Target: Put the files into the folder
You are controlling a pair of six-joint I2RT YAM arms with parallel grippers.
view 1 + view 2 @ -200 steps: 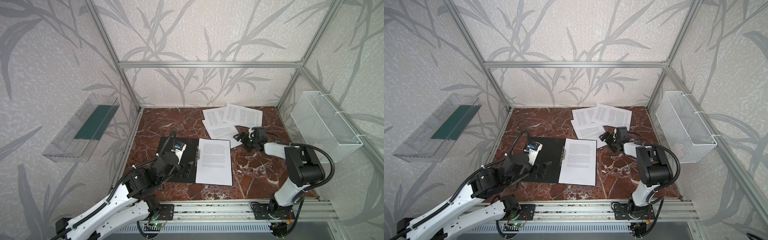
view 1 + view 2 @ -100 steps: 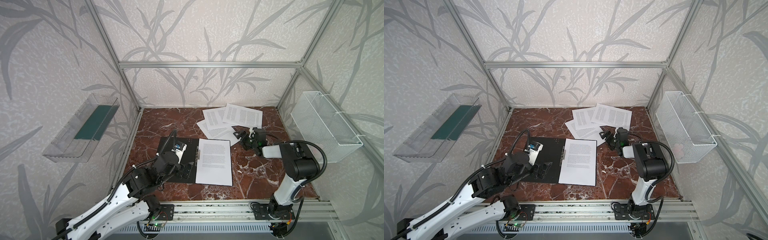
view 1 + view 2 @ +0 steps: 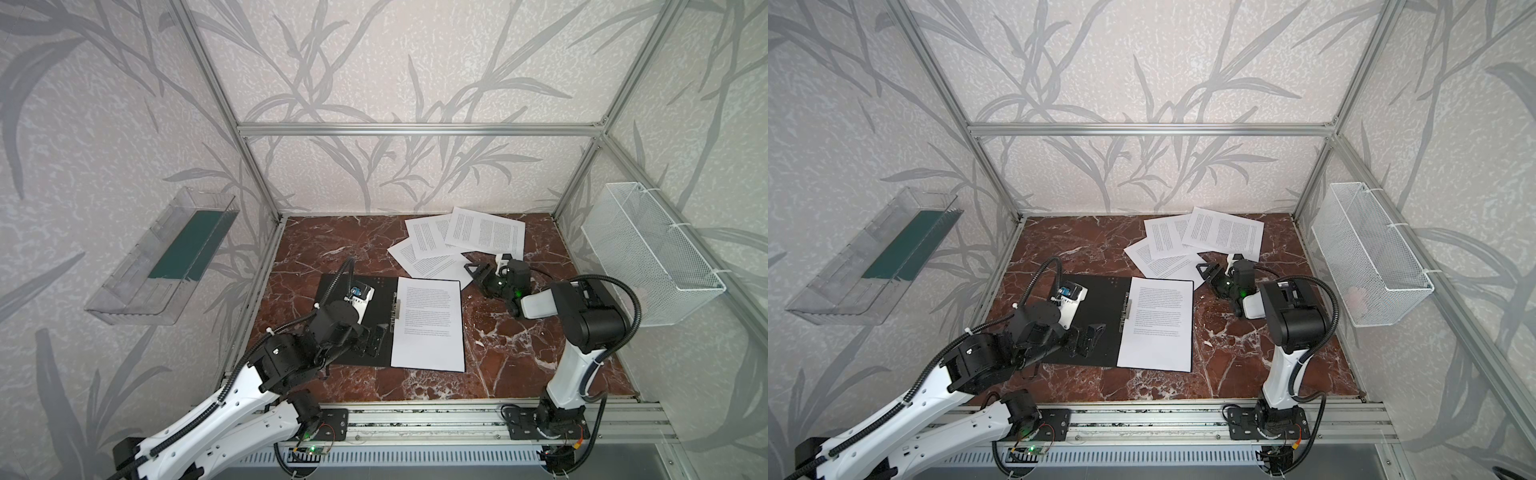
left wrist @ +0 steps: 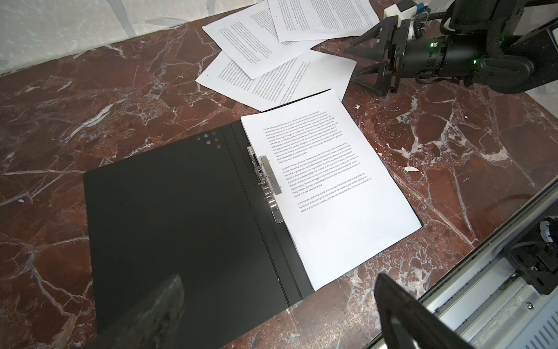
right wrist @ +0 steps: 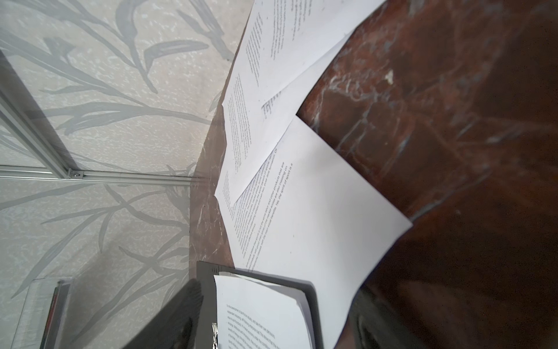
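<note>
We are looking down on a red-brown marble tabletop (image 3: 340, 249) boxed in by leaf-patterned panels (image 3: 395, 62). On the left wall a clear plastic tray (image 3: 137, 291) is holding a flat dark green slab (image 3: 189, 245). On the right wall a white wire basket (image 3: 648, 249) is carrying something small and pale at its bottom, too faint for us to name.

The folder (image 4: 181, 226) is lying open and flat just left of the tabletop's middle, nearer the front edge than the far one. Its black inside is facing up, and its long axis and spine are running front to far. One printed sheet (image 3: 428, 324) is resting squarely on the right half, its long axis matching the folder's and its first lines pointing to the far edge. The other files (image 3: 457, 241), at least three overlapping sheets, are fanning out at angles toward the far right corner, the lowest one reaching the folder's far edge.

Bare marble is showing in the far left corner, along the front edge, and between the folder and the right edge.

The left gripper (image 3: 376, 338) is hovering over the folder's black left half near the front edge, jaws spread wide and holding nothing. The right gripper (image 4: 354, 65) is sitting low at a corner of the nearest loose sheet, jaws apart, gripping nothing that we can see. The metal clip (image 4: 265, 181) is lying along the spine at the printed sheet's left edge.
</note>
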